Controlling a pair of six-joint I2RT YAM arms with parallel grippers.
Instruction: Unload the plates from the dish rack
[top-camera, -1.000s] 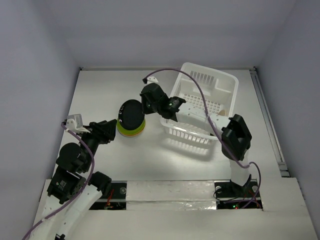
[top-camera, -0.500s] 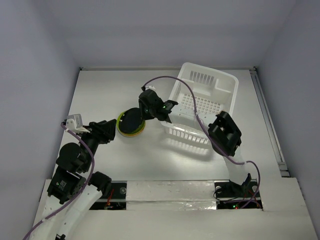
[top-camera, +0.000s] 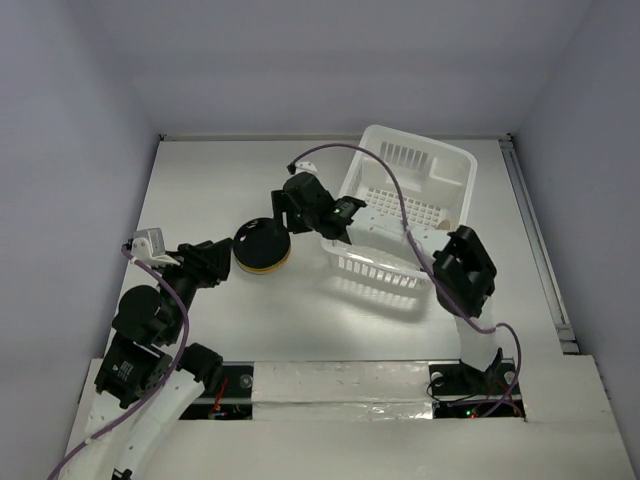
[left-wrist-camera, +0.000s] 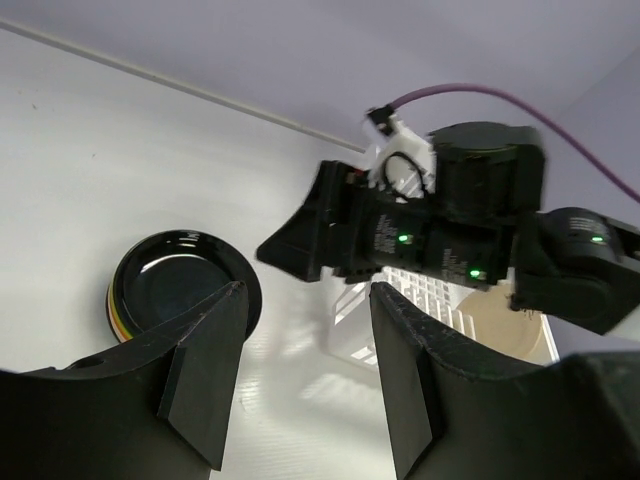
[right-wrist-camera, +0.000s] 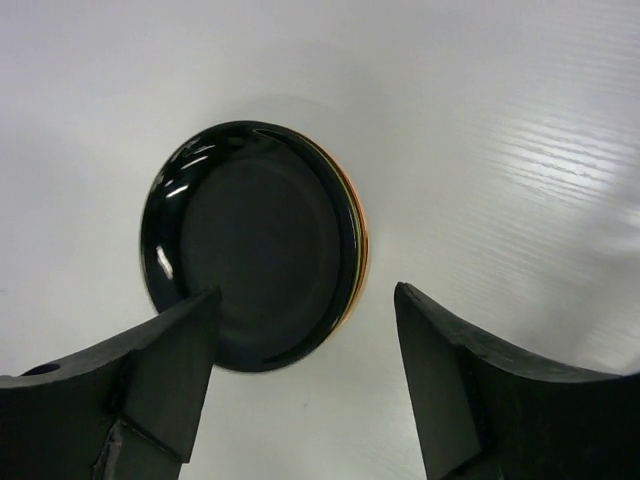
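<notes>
Plates (top-camera: 262, 247) lie stacked on the table (top-camera: 200, 180), a dark glossy one on top (right-wrist-camera: 250, 245) with orange and yellow-green rims showing beneath it. The right gripper (top-camera: 288, 222) hangs over the stack's far-right edge, its fingers spread wide and holding nothing; in its wrist view the gripper (right-wrist-camera: 307, 292) is centred on the stack's right rim. The left gripper (top-camera: 215, 262) hangs well above the table, to the left of the stack, its fingers also parted and empty (left-wrist-camera: 305, 290). The dish rack (top-camera: 440, 175) stands right of the stack, its near-left corner close by. A beige plate (left-wrist-camera: 500, 325) shows inside it. Bare table stretches left and beyond the stack.
</notes>
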